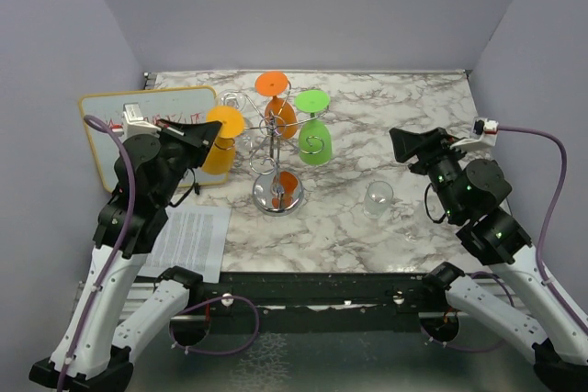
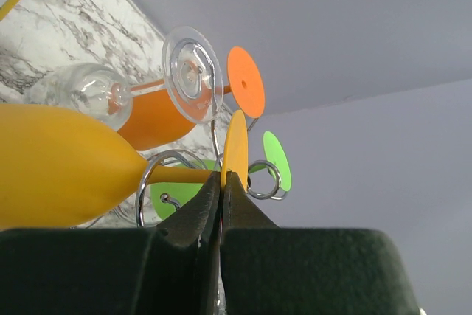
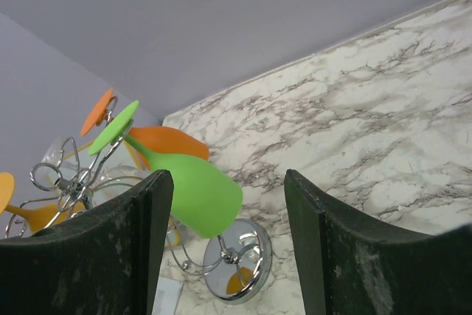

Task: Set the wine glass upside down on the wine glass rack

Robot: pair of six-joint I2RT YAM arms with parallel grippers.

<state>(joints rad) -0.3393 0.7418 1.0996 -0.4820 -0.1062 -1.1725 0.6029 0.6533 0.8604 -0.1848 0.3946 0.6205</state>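
Note:
The chrome wine glass rack (image 1: 276, 197) stands mid-table on its mirrored disc base. An orange glass (image 1: 278, 112) and a green glass (image 1: 314, 140) hang on it upside down, and a clear one (image 2: 96, 94) hangs behind. My left gripper (image 1: 208, 132) is shut on the foot disc of a yellow wine glass (image 1: 220, 144), holding it tilted at the rack's left side. In the left wrist view the closed fingertips (image 2: 222, 182) pinch the yellow foot (image 2: 236, 142), and the stem lies against a chrome loop (image 2: 147, 175). My right gripper (image 1: 401, 142) is open and empty, right of the rack; it also shows in the right wrist view (image 3: 225, 182).
A clear glass (image 1: 378, 197) stands upright on the marble table between the rack and my right arm. A white board (image 1: 147, 121) leans at the back left. A printed sheet (image 1: 193, 238) lies at the front left. Grey walls enclose the table.

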